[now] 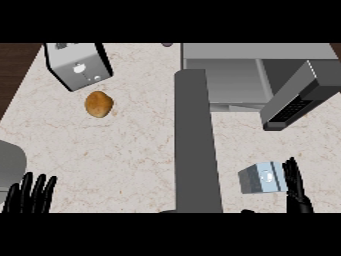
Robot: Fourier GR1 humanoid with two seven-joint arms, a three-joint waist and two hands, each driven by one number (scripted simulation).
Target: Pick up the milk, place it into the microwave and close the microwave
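Marbled counter (129, 150) is filling the view, with the microwave (232, 75) sitting far right, its door (302, 95) hanging open. The milk (260, 179) is lying near the front edge, the right hand (295, 182) hovering just beside it, fingers straight. The left hand (31, 195) is resting open at lower left.

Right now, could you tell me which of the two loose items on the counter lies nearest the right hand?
The milk carton, just beside the right hand; the round brown food lies far off to the left, by the toaster.
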